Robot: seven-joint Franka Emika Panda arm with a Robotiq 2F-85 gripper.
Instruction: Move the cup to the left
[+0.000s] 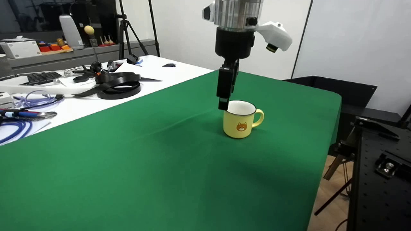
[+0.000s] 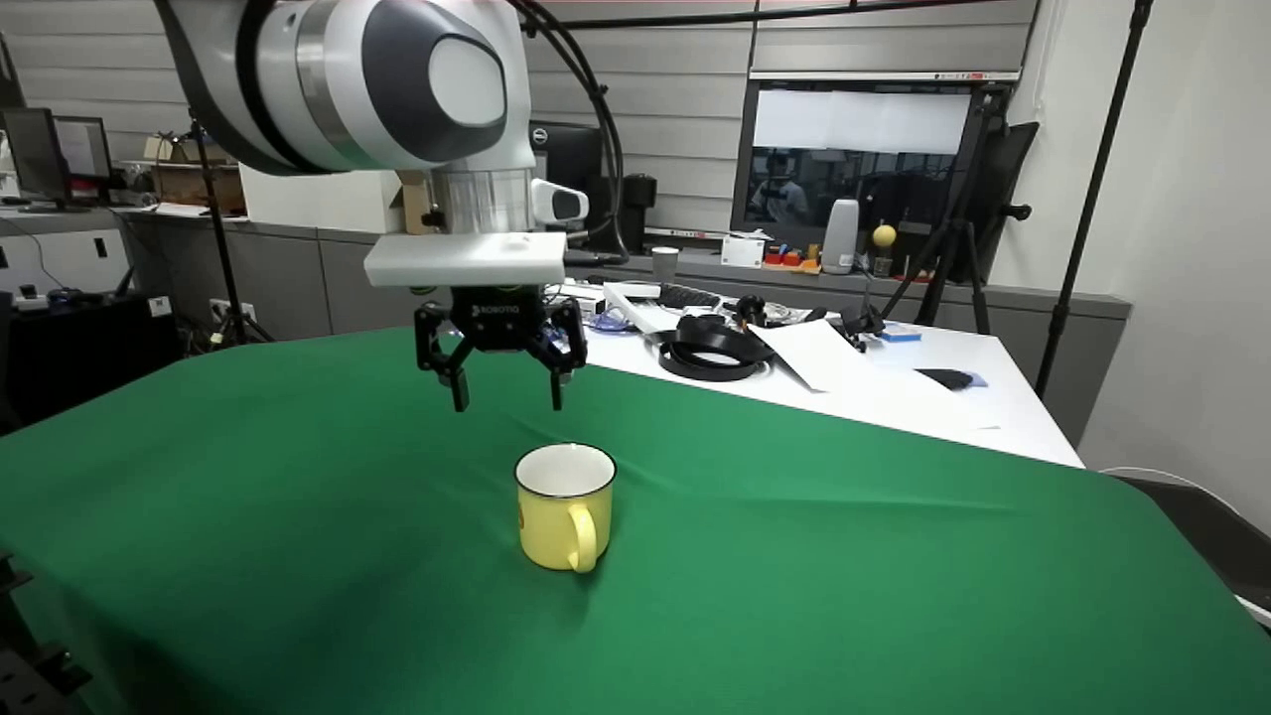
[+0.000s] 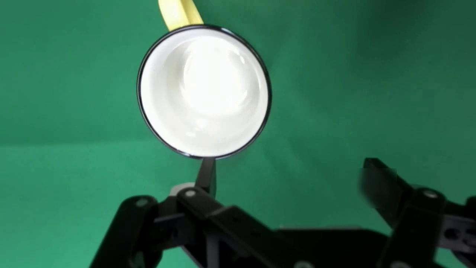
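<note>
Softly creased green cloth [image 2: 844,566], round glossy yellow cup [image 2: 549,516] upright on it, black jaws spread wide.

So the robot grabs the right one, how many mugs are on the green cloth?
1: the yellow mug, standing upright on the green cloth, near the open gripper.

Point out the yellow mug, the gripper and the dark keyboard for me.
Yellow mug [image 3: 204,91]: wrist view, on its white inside.
Gripper [image 2: 508,402]: in an exterior view, midway between its fingertips.
Dark keyboard [image 1: 43,78]: in an exterior view, on its keys.
</note>
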